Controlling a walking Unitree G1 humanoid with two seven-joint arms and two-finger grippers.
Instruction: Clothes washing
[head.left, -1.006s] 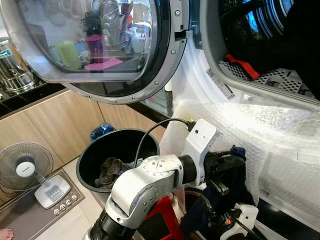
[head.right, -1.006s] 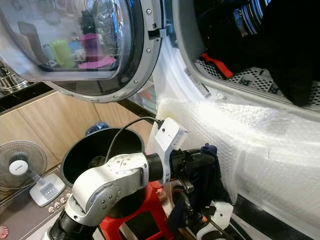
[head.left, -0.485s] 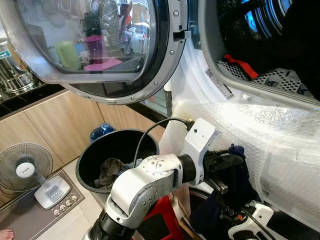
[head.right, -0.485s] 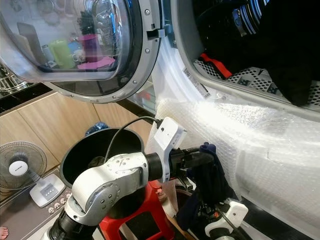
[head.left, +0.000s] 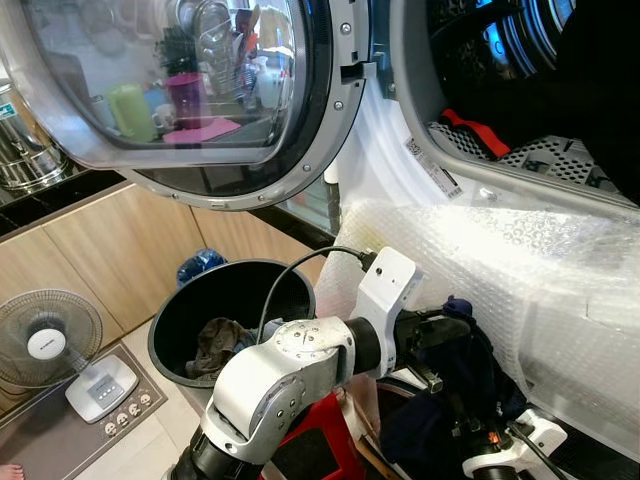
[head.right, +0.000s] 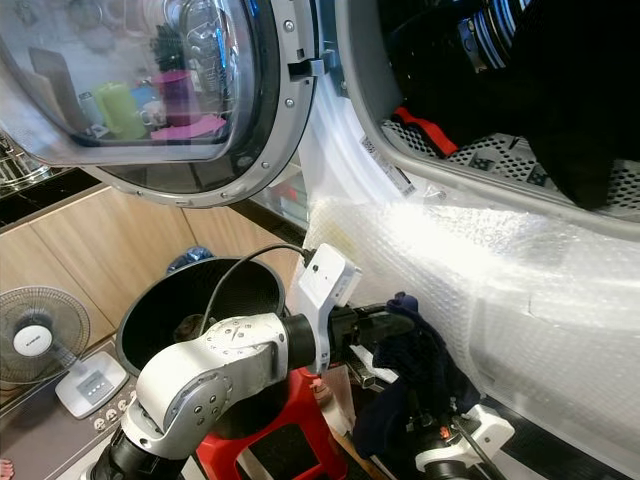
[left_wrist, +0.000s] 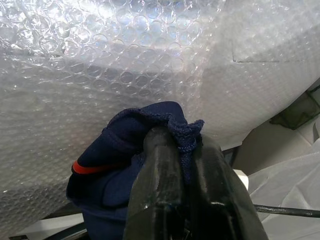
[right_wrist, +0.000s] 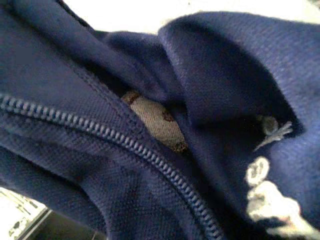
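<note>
A navy zip-up garment (head.left: 462, 368) hangs in front of the washer's bubble-wrapped front (head.left: 560, 270). My left gripper (head.left: 448, 322) is shut on the garment's top fold. In the left wrist view both black fingers (left_wrist: 159, 165) pinch the navy cloth (left_wrist: 115, 150). My right gripper (head.left: 472, 436) sits low under the hanging cloth, its fingers buried in it. The right wrist view looks close at the navy fabric and zipper (right_wrist: 105, 135). Above, the washer drum (head.left: 500, 185) stands open, with black clothes (head.left: 600, 90) and a red item (head.left: 475, 130) inside.
The round washer door (head.left: 200, 90) hangs open at upper left. A black bucket (head.left: 170, 335) holding a grey garment stands on a red stool (head.left: 320, 445) below my left arm. On the floor at far left is a small fan (head.left: 45, 345). Wooden cabinets run behind it.
My right arm has slid to the right beneath the garment. The navy cloth now hangs wider and lower. My left gripper keeps its hold and has dipped slightly.
</note>
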